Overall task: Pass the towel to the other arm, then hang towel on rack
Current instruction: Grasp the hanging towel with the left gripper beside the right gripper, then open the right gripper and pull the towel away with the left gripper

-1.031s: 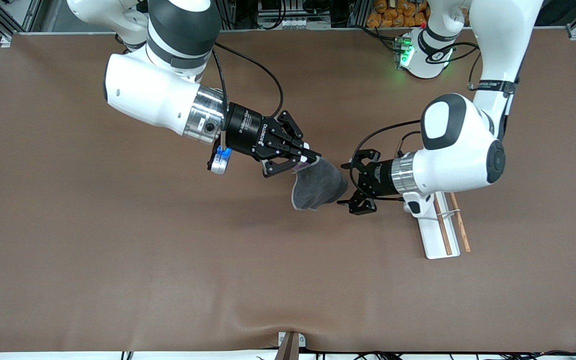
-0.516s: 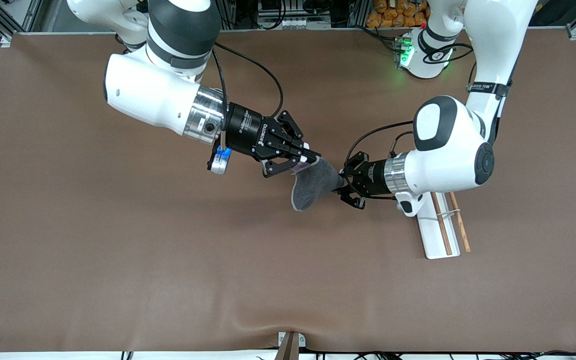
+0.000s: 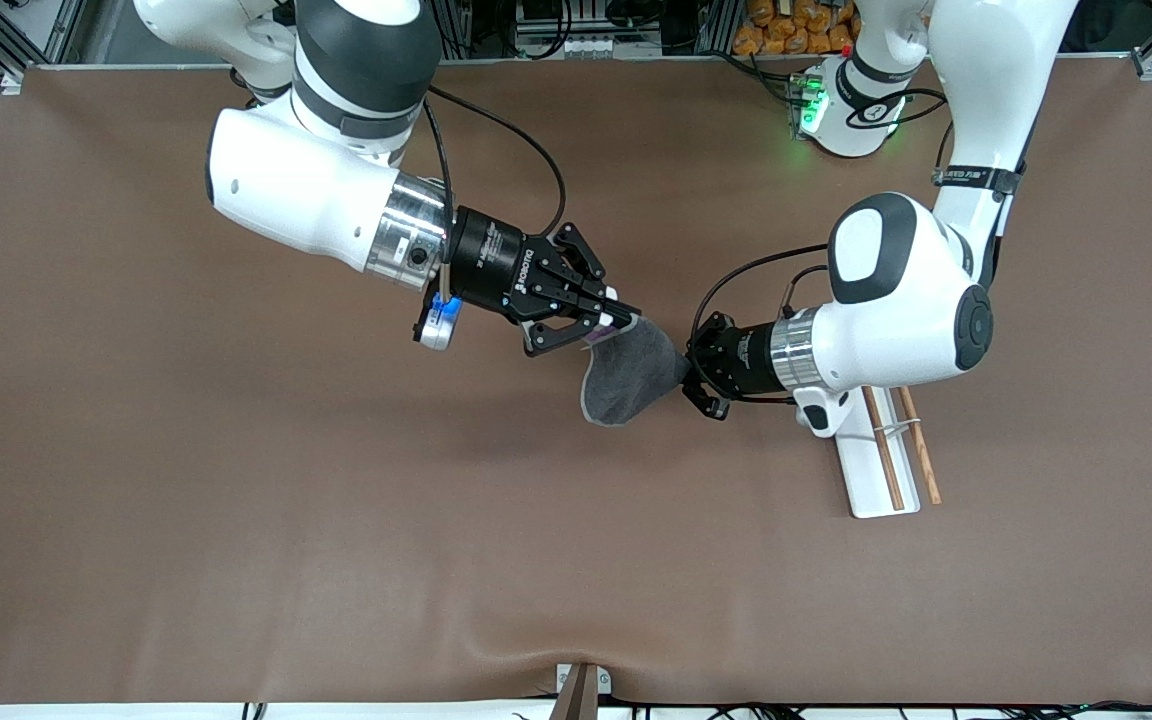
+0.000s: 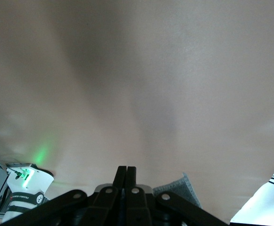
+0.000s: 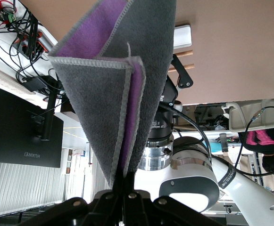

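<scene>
Towel (image 3: 631,372) hangs in mid-air over the table (image 3: 236,500) near the rack (image 3: 881,460), right gripper (image 3: 624,318) and left gripper (image 3: 688,375) both pinching it. Left wrist: fingers (image 4: 126,176) pressed together, grey corner beside them. Right wrist: purple-lined fold clamped, other arm (image 5: 193,174) close.

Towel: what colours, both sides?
The towel is dark grey on one side, bright purple on the reverse, with pale stitched edges. The right wrist view shows it best.
</scene>
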### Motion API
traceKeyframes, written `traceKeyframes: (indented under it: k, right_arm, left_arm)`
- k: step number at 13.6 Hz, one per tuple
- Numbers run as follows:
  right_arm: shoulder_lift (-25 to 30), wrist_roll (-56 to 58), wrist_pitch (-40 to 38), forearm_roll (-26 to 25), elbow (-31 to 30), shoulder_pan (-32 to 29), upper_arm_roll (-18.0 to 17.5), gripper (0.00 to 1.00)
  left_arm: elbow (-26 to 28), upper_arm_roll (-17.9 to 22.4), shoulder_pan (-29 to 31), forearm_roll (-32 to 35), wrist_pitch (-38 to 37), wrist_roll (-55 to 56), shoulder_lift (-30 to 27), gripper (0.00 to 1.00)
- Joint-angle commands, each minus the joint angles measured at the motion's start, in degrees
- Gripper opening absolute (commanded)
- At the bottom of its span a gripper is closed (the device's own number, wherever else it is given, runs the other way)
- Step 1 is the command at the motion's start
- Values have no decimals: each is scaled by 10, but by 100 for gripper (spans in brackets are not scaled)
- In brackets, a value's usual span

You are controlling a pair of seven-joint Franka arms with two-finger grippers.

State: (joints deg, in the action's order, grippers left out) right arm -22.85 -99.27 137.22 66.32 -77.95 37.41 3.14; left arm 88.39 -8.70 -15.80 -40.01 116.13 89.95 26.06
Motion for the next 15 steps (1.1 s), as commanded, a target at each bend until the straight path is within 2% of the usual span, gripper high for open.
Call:
traceKeyframes:
  k: [1, 2, 3, 4, 5, 7, 11, 13, 14, 15]
  right_arm:
    - [-3, -7, -3, 3, 6, 1, 5, 23]
    - [-3, -7, -3, 2, 5, 1, 5, 36]
    - [-3, -6, -3, 1, 4, 0, 5, 37]
    - [-3, -6, -4, 1, 3, -1, 5, 60]
    - [-3, -7, -14, 1, -2, -3, 6, 99]
    - [-2, -7, -75, -13, -4, -20, 8, 100]
    - [3, 3, -176, -155, -1, -52, 8, 100]
    - [5, 74, -245, -264, 3, -58, 7, 100]
    - [5, 114, -310, -291, 9, -62, 9, 100]
    - [5, 135, -360, -297, 12, -79, 11, 100]
  left_arm:
    - [-4, 6, 7, -2, 3, -36, -14, 0]
    - [-7, 10, 13, -2, 2, -60, -15, 0]
    - [-8, 9, 29, 0, -1, -86, -16, 0]
    - [-9, 9, 44, 7, -5, -110, -18, 0]
    - [-11, 8, 55, 21, -21, -139, -19, 0]
    - [-22, 8, 76, 36, -63, -202, -23, 0]
    - [-22, 8, 91, 72, -107, -325, -32, 0]
    - [-22, 4, 90, 127, -119, -376, -35, 0]
    - [-21, 3, 87, 174, -123, -407, -37, 0]
    - [-20, 2, 84, 223, -126, -437, -37, 0]
